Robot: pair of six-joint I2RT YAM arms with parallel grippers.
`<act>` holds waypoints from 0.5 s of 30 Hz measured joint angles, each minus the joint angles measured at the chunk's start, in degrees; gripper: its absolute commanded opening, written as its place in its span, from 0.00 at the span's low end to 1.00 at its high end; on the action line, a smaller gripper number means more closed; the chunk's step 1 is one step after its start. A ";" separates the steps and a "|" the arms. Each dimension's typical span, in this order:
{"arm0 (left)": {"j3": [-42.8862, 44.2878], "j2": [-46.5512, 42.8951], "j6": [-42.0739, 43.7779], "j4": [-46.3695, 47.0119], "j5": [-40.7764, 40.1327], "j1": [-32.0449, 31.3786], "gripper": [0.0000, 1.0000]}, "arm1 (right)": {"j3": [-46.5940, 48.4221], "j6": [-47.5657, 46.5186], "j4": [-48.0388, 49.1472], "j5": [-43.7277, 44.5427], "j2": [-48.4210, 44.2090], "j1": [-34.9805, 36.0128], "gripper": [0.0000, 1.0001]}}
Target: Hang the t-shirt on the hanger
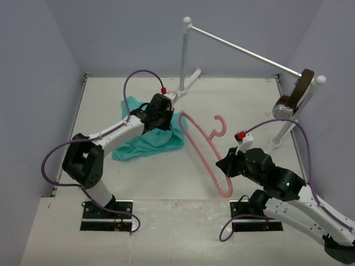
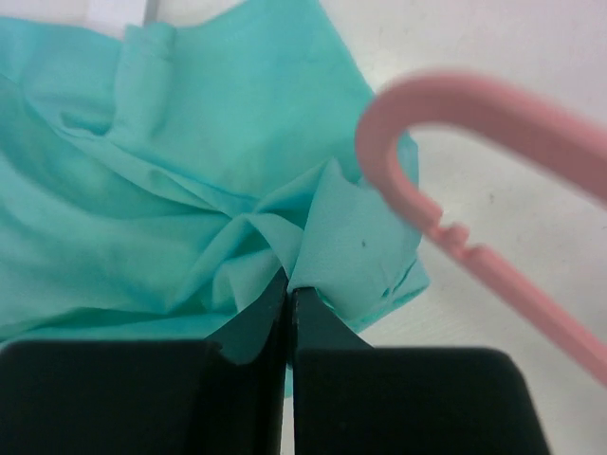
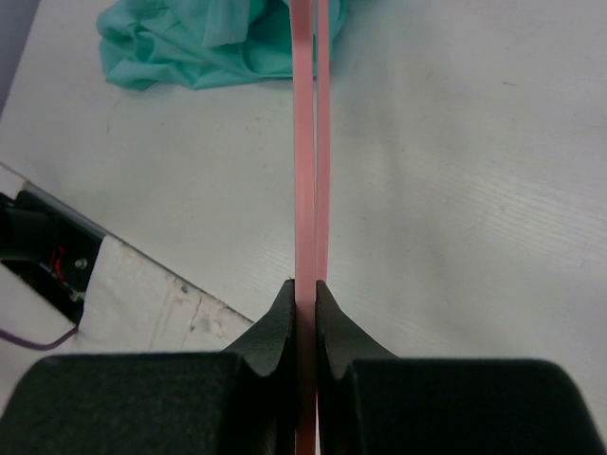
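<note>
T-shirt (image 1: 145,145) plain teal; hanger (image 1: 202,154) pink; table (image 1: 166,180) off-white; rack rod (image 1: 244,50) white.

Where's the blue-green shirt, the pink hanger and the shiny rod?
shirt (image 1: 145,147): top view, on the crumpled front part nearest the arms.
hanger (image 2: 474,98): left wrist view, on the curved pink end.
rod (image 1: 244,50): top view, on the middle of the bar.

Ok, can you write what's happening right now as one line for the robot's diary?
left tool: shut on t-shirt | right tool: shut on hanger | t-shirt: crumpled, not on hanger yet
</note>
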 measured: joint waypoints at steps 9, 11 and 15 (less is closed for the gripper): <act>1.12 -0.76 -3.45 2.65 11.31 5.13 0.00 | -2.95 3.40 1.24 -9.59 -4.11 -0.01 0.00; 1.25 -0.73 -3.99 2.73 12.49 5.16 0.00 | -3.73 3.99 1.39 -10.41 -3.31 -0.01 0.00; 3.14 -0.14 -4.75 2.28 12.56 5.22 0.00 | -4.35 4.90 1.17 -10.91 -2.18 0.04 0.00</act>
